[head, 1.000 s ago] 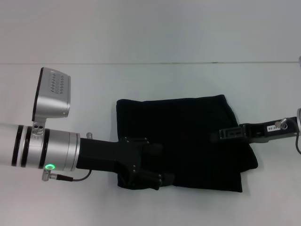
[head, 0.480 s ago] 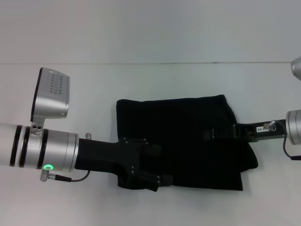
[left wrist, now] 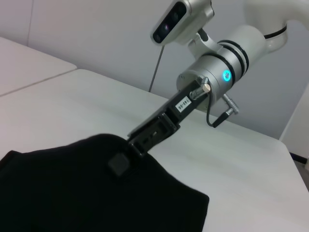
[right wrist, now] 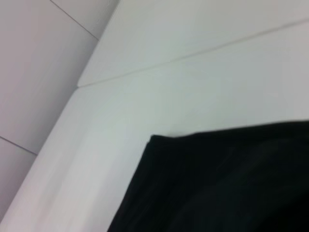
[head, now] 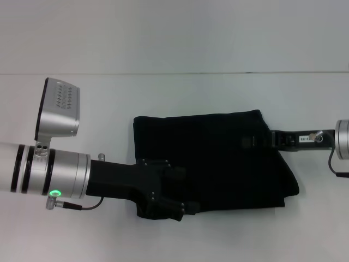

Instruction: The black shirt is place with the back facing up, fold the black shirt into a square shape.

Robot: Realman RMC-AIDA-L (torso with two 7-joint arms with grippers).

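The left claw (head: pixel 182 206) lies low over the near left part of the black shirt (head: pixel 218 158), its dark fingers hard to separate from the dark cloth, but they are spread, not pinching the fabric. Behind it the left arm's black wrist block and silver sleeve, with a small green light, stretch away toward the robot's left, and a silver wrist camera housing stands above that sleeve. The right claw (head: pixel 252 142) reaches in from the robot's right, over the far right part of the shirt; in the left wrist view (left wrist: pixel 120 163) its tip sits against the raised cloth edge, yet the state of its jaws cannot be made out there. Its black finger bar carries a small white label, and a silver joint with a blue-green light follows behind it. The shirt lies as a folded, roughly rectangular dark mass near the middle of the counter (head: pixel 174 93), with a straight far edge, a slanted right side and a rumpled near edge. The counter is plain white and matte, with a thin seam running across it beyond the shirt. At the counter's side rises a pale, bare wall; the right wrist view shows faint panel lines in it.
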